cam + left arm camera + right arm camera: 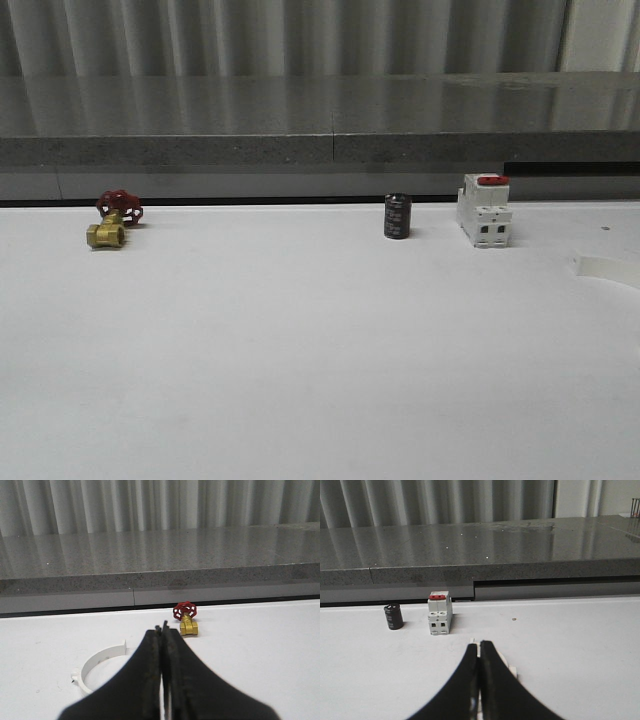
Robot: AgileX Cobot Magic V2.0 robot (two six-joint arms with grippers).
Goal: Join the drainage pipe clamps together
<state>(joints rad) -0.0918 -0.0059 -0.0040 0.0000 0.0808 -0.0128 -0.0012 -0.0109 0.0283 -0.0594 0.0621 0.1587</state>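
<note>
Starting with both jaws clenched on nothing, we see one clamp half lying on the white surface just beside our left gripper, the other half peeking behind our right gripper, apart, presumably for separate pickups

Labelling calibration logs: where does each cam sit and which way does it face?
Front: looks forward over the table toward the grey ledge; no arm visible.
Left wrist: on the left arm, facing forward past the closed left gripper; sees a clamp half and brass valve.
Right wrist: on the right arm, past the closed right gripper; sees breaker and capacitor.
Shared: front also shows valve, breaker, capacitor.
</note>
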